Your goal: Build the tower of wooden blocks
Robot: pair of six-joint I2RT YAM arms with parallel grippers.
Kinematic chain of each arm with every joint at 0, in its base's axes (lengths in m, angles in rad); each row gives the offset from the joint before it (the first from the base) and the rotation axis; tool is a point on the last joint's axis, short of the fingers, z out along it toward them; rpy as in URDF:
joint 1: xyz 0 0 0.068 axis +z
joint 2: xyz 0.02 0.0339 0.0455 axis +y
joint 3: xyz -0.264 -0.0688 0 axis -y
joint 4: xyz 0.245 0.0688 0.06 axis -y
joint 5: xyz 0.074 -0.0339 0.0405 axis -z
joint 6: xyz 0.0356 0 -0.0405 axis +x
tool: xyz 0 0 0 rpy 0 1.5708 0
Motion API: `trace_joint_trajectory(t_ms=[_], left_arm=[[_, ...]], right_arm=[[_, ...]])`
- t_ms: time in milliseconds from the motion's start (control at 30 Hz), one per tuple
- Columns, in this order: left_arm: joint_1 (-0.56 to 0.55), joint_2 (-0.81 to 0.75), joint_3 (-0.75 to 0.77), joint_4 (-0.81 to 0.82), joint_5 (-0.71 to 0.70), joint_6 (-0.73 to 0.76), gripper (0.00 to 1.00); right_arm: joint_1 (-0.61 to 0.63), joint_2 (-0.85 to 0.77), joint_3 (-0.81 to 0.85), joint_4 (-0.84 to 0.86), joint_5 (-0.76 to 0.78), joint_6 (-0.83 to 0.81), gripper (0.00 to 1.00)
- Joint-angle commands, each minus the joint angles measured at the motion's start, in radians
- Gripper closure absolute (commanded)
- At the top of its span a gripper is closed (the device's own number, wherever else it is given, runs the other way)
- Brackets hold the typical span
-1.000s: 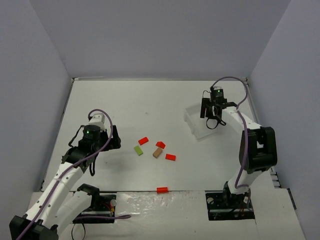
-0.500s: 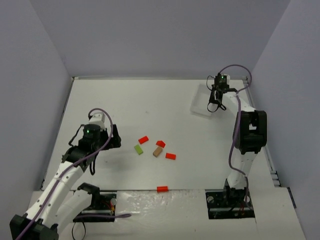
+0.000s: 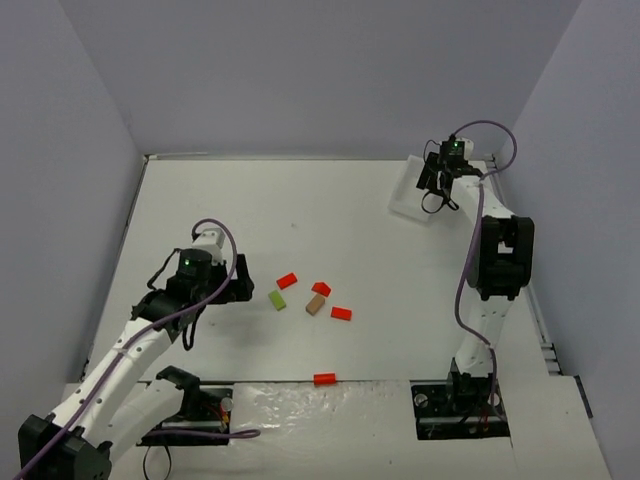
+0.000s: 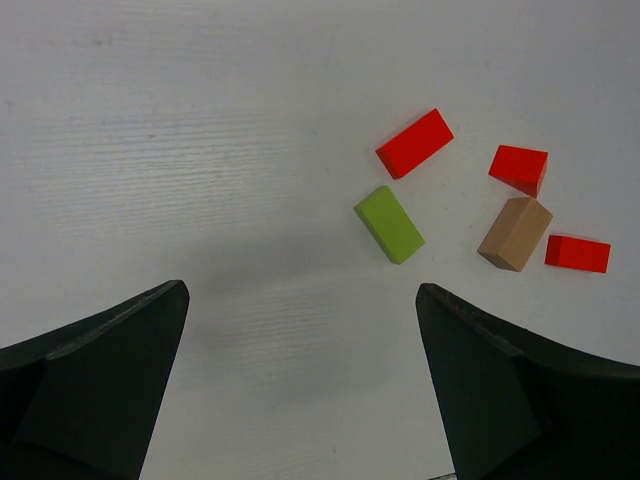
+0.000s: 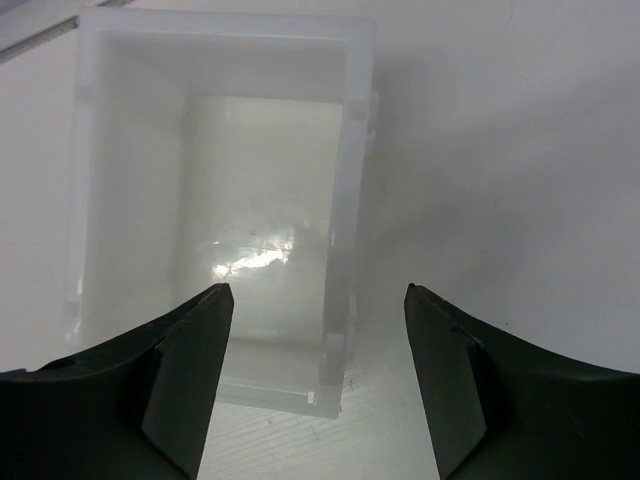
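Observation:
No tower stands; the wooden blocks lie loose and flat mid-table. They are a lime green block (image 3: 277,299), a tan block (image 3: 316,304) and red blocks (image 3: 287,281), (image 3: 321,289), (image 3: 341,313). Another red block (image 3: 324,379) lies apart near the front edge. My left gripper (image 3: 240,285) is open and empty, just left of the green block. The left wrist view shows the green block (image 4: 389,224), the tan block (image 4: 515,233) and three red blocks (image 4: 414,143) ahead of its open gripper (image 4: 302,290). My right gripper (image 3: 432,192) is open and empty over the white tray.
The white rectangular tray (image 3: 408,203) sits at the far right near the back wall. In the right wrist view its right wall (image 5: 350,180) lies between my open right gripper's (image 5: 318,290) fingers. Grey walls enclose the table on three sides.
The right arm has stretched toward the far right corner, and the tray has shifted back and right with it. The left gripper has moved a little right, toward the blocks.

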Motion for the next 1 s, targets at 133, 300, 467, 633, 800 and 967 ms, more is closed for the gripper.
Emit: trace_joint_trajectory(t_ms=[133, 300, 467, 633, 800, 967], left_arm=[[-0.237, 0.162, 0.136, 0.099, -0.07, -0.072, 0.03], [-0.357, 0.332, 0.217, 0.127, -0.086, -0.032, 0.03], [-0.45, 0.531, 0.341, 0.127, -0.097, 0.03, 0.11], [-0.488, 0.66, 0.413, 0.126, -0.102, 0.049, 0.23], [-0.514, 0.759, 0.46, 0.122, -0.103, 0.046, 0.34], [-0.55, 0.821, 0.484, 0.109, -0.114, 0.027, 0.39]], right_arm=[[0.006, -0.565, -0.298, 0.012, -0.049, 0.014, 0.27], [0.004, -0.855, -0.497, -0.017, -0.071, 0.021, 0.26], [0.004, -1.079, -0.647, -0.077, -0.123, 0.038, 0.25], [0.004, -1.162, -0.715, -0.109, -0.155, 0.053, 0.24], [0.006, -1.2, -0.747, -0.124, -0.169, 0.053, 0.24], [0.013, -1.202, -0.748, -0.13, -0.164, 0.046, 0.23]])
